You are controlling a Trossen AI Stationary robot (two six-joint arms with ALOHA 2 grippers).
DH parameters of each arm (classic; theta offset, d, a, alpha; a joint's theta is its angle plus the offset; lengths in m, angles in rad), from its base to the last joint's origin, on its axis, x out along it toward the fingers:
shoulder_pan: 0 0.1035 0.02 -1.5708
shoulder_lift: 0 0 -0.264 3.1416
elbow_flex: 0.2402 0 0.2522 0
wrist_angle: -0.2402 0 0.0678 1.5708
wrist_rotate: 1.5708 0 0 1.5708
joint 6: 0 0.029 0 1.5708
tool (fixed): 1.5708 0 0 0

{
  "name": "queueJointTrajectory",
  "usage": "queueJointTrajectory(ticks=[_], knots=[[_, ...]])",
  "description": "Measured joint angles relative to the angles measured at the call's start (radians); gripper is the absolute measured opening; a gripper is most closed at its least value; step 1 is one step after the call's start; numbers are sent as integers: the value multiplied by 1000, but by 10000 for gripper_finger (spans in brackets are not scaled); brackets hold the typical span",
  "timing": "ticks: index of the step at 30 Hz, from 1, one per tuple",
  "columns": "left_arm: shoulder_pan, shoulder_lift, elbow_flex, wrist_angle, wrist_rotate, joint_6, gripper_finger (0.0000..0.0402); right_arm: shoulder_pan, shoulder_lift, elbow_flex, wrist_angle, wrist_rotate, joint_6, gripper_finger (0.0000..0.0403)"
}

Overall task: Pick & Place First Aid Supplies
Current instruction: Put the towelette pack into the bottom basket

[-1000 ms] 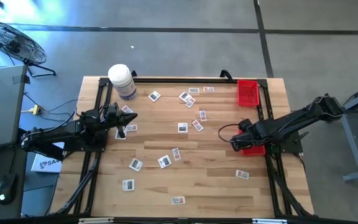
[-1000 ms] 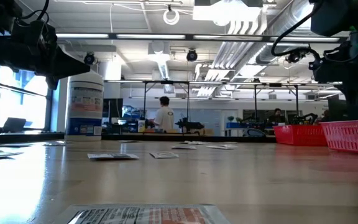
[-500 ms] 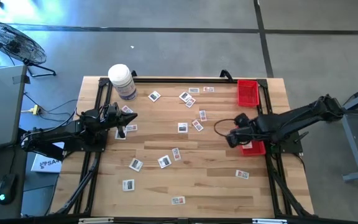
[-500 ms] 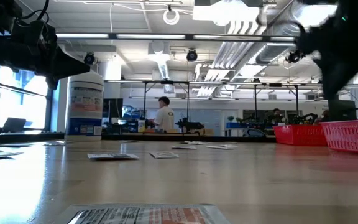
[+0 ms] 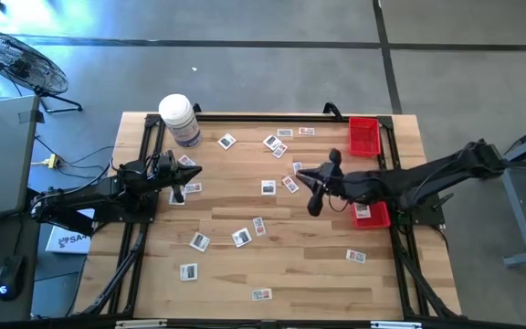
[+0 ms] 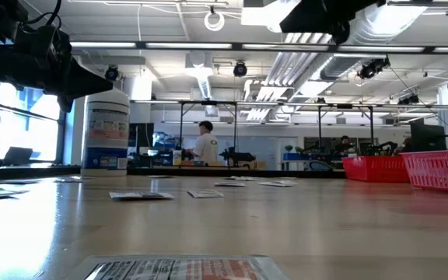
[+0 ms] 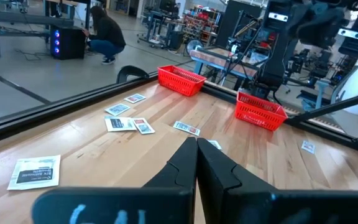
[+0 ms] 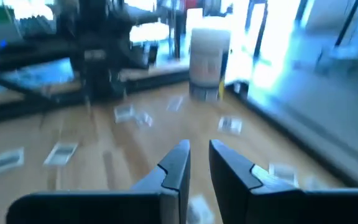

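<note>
The first aid packets [image 5: 268,187] are scattered flat across the wooden table [image 5: 309,265], none of them held. The right gripper [image 5: 310,180] is poised above the packets near the table's middle, beside the red baskets [image 5: 363,135], its fingers [image 8: 174,167] set narrowly apart with nothing between them. The left gripper [image 5: 183,178] is parked at the left edge near the white jar [image 5: 179,119], its fingers [image 7: 185,163] pressed together and empty.

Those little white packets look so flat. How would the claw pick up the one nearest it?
That packet lies flat, so probably from straight above, the right gripper pinching two opposite edges; there is no raised part to hold. Neighbouring packets lie close, so aim carefully.
</note>
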Motion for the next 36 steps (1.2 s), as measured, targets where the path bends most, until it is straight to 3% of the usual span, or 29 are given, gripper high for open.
queueJointTrajectory(ticks=[4, 9, 15, 21, 25, 29, 36], knots=[[0, 0, 0, 0, 0, 0, 1, -38, 0, -98, 204, 20, 4, 52], [0, 0, 0, 0, 0, 0, 1, -80, 4, -210, 400, -47, 29, 47], [0, 0, 0, 0, 0, 0, 1, -132, 79, -282, 722, -314, 49, 42], [0, 0, 0, 0, 0, 0, 1, -146, 288, -190, 895, -510, 44, 42], [0, 0, 0, 0, 0, 0, 1, -147, 450, -67, 829, -578, 5, 43], [0, 0, 0, 0, 0, 0, 1, -148, 581, 73, 615, -567, -39, 65], [0, 0, 0, 0, 0, 0, 1, -161, 699, 301, 103, -395, -130, 148]])
